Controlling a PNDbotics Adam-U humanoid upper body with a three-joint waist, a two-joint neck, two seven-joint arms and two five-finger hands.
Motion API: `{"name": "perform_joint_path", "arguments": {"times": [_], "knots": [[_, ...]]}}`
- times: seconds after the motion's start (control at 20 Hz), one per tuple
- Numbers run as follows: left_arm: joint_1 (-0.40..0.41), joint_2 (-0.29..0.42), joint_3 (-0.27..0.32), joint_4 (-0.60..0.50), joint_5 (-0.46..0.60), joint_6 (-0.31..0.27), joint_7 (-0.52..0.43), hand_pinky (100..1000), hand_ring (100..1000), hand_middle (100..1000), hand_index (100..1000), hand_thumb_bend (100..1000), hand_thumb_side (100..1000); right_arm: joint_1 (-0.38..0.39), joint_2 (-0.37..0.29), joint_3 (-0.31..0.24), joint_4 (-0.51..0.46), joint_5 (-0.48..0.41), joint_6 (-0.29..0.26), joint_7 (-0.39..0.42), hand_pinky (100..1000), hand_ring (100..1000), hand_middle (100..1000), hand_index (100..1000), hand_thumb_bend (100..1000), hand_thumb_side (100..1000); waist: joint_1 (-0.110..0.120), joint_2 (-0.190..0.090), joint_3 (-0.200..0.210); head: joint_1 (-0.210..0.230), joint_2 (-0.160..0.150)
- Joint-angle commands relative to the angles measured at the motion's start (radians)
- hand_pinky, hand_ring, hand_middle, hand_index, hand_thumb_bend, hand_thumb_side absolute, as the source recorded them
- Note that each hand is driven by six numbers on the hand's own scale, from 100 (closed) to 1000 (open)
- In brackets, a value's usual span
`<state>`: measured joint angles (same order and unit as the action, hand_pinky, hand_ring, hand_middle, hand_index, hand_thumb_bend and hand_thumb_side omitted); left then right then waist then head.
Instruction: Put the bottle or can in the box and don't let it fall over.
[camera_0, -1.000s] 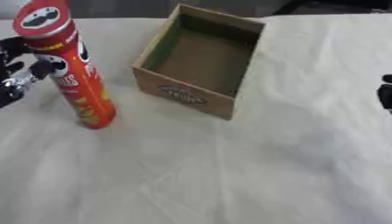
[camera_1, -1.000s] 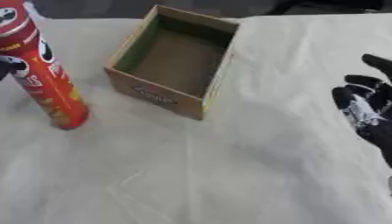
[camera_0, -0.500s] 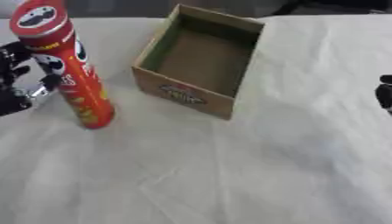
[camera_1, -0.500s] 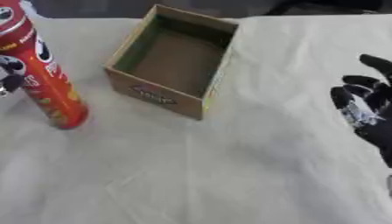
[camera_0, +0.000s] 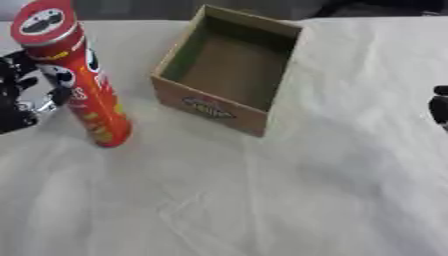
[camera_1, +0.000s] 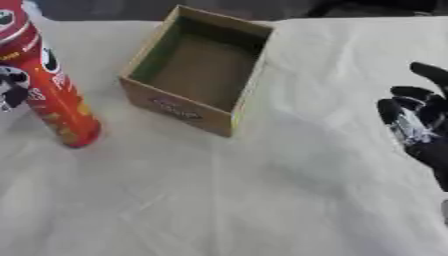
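Red can (camera_0: 77, 75) stands upright on white cloth (camera_0: 262, 200) left of open cardboard box (camera_0: 229, 67), left hand (camera_0: 22, 95) curled round its side; right hand (camera_1: 420, 125) idle, fingers relaxed, at right edge.

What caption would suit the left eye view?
Left hand beside the upright red can, the empty box waiting nearby.

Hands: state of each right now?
Left hand: beside the red can, fingers at its side; grip cannot be told.
Right hand: open, holding nothing.
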<state>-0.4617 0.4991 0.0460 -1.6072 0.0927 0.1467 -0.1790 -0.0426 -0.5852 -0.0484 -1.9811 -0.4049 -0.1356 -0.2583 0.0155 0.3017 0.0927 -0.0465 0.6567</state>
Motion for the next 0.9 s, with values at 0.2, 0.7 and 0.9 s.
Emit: {"name": "perform_joint_path", "arguments": {"times": [0.2, 0.7, 0.9], "knots": [[-0.032, 0.011, 0.003, 0.016, -0.029, 0.019, 0.013, 1000, 1000, 787, 896, 601, 311, -0.003, -0.017, -0.004, -0.019, -0.003, 0.001, 0.003, 760, 724, 849, 784, 454, 165, -0.001, -0.022, 0.000, -0.002, -0.012], [-0.053, -0.001, -0.004, 0.057, -0.056, 0.028, 0.005, 1000, 1000, 790, 893, 524, 150, -0.004, -0.015, -0.003, -0.019, -0.004, 0.005, 0.003, 759, 723, 849, 783, 448, 168, 0.000, -0.020, 0.000, -0.003, -0.011], [-0.056, -0.005, -0.005, 0.062, -0.055, 0.031, 0.004, 1000, 1000, 791, 893, 537, 179, -0.005, -0.014, -0.003, -0.019, -0.004, 0.005, 0.003, 758, 723, 849, 783, 446, 168, 0.000, -0.019, 0.001, -0.003, -0.013]]}}
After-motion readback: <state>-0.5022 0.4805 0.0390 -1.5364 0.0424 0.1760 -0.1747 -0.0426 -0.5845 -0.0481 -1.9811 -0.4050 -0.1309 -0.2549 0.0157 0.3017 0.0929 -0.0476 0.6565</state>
